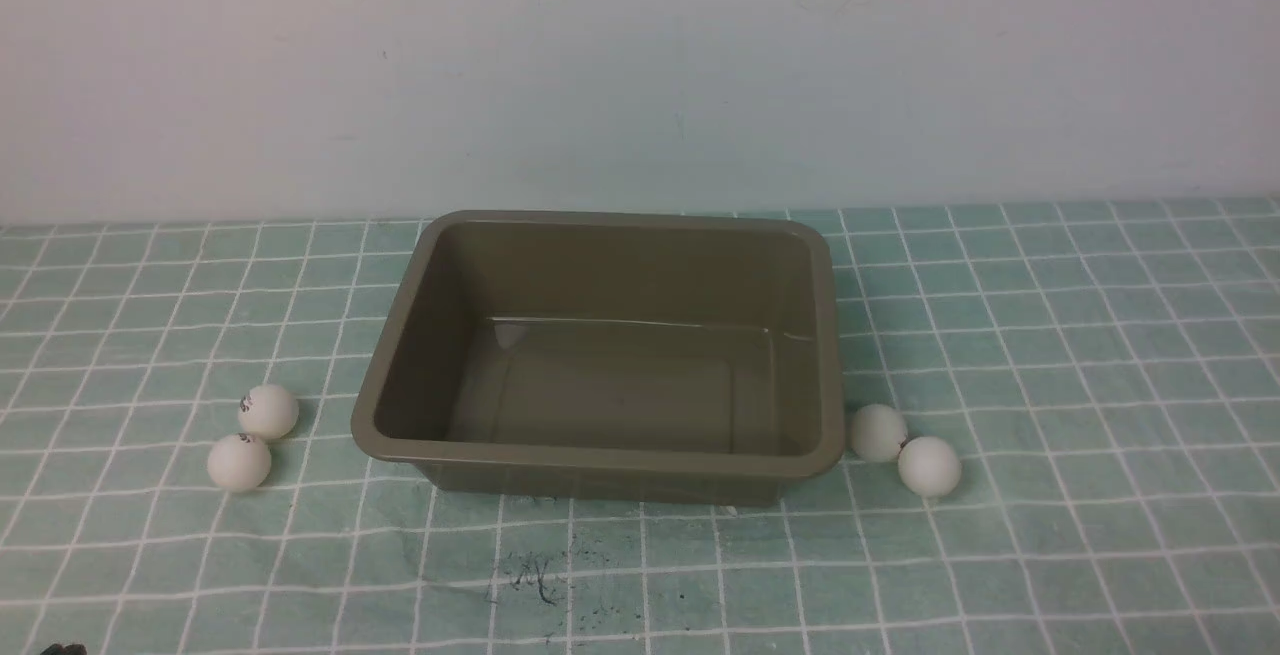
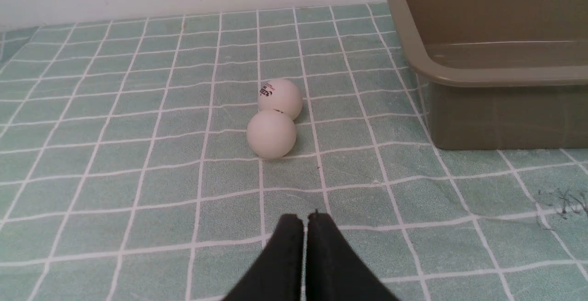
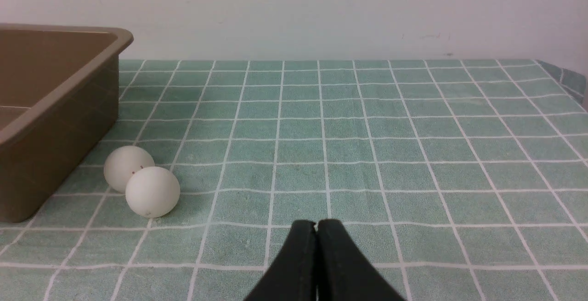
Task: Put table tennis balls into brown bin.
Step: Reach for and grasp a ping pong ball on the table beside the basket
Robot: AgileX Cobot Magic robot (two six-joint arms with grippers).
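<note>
- Your left hand point(image 2: 307, 220) and right hand point(image 3: 317, 227) are both closed, fingertips together, gripping nothing; lower either one like that and it would probably knock a ball rather than take it.
- Two balls, the rear one point(image 1: 268, 411) and the front one point(image 1: 239, 462), sit to the left of the bin point(image 1: 600, 454), against each other or nearly so; reaching for one could set its neighbour rolling over the table point(image 1: 330, 575).
- The other pair lies just right of the bin. The nearer-in ball point(image 1: 878, 433) is close to the wall, so your fingers could catch the rim or shove the bin.
- Its partner point(image 1: 930, 466), farther from the bin, may roll if you open wide beside it.
- Smooth round balls could squirt out of an off-centre pinch, or bounce off the rim if released early.
</note>
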